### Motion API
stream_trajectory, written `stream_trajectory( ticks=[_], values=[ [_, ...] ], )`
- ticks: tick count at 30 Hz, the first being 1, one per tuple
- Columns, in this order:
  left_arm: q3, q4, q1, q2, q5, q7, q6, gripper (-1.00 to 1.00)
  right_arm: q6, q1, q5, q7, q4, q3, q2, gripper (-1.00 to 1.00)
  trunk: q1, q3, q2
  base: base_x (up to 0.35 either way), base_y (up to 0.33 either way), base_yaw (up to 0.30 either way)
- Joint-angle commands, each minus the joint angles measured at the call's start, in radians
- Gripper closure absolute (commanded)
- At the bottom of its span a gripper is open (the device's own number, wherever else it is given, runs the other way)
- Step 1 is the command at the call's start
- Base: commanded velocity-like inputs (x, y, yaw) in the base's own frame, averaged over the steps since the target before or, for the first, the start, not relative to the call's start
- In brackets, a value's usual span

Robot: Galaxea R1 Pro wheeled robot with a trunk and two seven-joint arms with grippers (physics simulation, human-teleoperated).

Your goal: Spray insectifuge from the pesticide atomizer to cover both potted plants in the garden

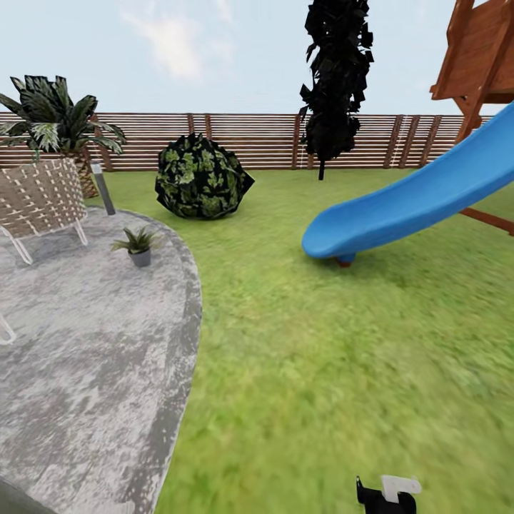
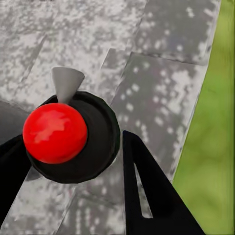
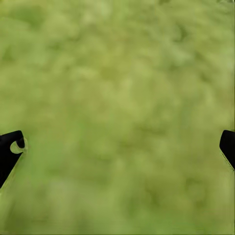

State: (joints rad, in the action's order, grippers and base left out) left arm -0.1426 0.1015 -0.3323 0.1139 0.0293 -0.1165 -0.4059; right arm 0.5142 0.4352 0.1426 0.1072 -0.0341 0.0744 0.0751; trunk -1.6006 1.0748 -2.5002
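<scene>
A grey stone patio (image 1: 86, 343) takes up the near left of the garden, and everything else is easiest to place from it. On the patio's far part, close to its curved edge with the lawn (image 1: 343, 343), one potted plant (image 1: 137, 245) stands upright: a low rosette of pointed green leaves in a small grey pot. Just beside it, further onto the patio, is a woven chair (image 1: 39, 196) on a thin white frame, and behind the chair a palm (image 1: 53, 121) rises against the slatted wooden fence (image 1: 250, 139). Off the patio's far edge, on the grass, sits a big round dark bush (image 1: 202, 178); further along the fence a tall dark tree (image 1: 334, 78). Well away from the patio, across the lawn, a blue slide (image 1: 421, 196) comes down from a wooden play tower (image 1: 478, 53).

The left gripper (image 2: 73, 161) hangs over the patio stone, its black fingers (image 2: 147, 196) pinching a dark round body with a glossy red ball and a grey cone nozzle, the pesticide atomizer (image 2: 73, 137) by the look of it. The right gripper (image 3: 117, 147) hovers above plain grass, off the patio, its fingers (image 3: 10, 152) spread wide apart with nothing between them.
</scene>
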Motion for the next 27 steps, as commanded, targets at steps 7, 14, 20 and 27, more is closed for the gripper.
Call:
stream_trajectory(
  ticks=[7, 14, 20, 27],
  values=[
    [-0.002, 0.000, -0.001, 0.000, 0.003, 0.001, -0.004, 1.00, 0.003, 0.000, 0.009, 0.002, 0.000, 0.008, 0.000, -1.00, 0.000, 0.001, 0.000, 0.339, 0.000, 0.000],
    [-0.002, 0.000, -0.001, 0.000, 0.003, 0.001, -0.004, 1.00, 0.003, 0.000, 0.008, 0.001, 0.001, 0.008, -0.001, -1.00, 0.000, 0.001, 0.000, 0.339, 0.000, 0.000],
    [-0.002, 0.000, -0.001, 0.000, 0.003, 0.001, -0.004, 1.00, 0.003, 0.000, 0.009, 0.000, 0.000, 0.008, -0.001, -1.00, 0.000, 0.001, 0.000, 0.339, 0.000, 0.000],
    [-0.002, 0.000, -0.001, 0.000, 0.003, 0.000, -0.004, 1.00, 0.003, 0.000, 0.009, 0.002, 0.000, 0.008, -0.001, -1.00, 0.000, 0.001, 0.000, 0.339, 0.000, 0.000]
  ],
)
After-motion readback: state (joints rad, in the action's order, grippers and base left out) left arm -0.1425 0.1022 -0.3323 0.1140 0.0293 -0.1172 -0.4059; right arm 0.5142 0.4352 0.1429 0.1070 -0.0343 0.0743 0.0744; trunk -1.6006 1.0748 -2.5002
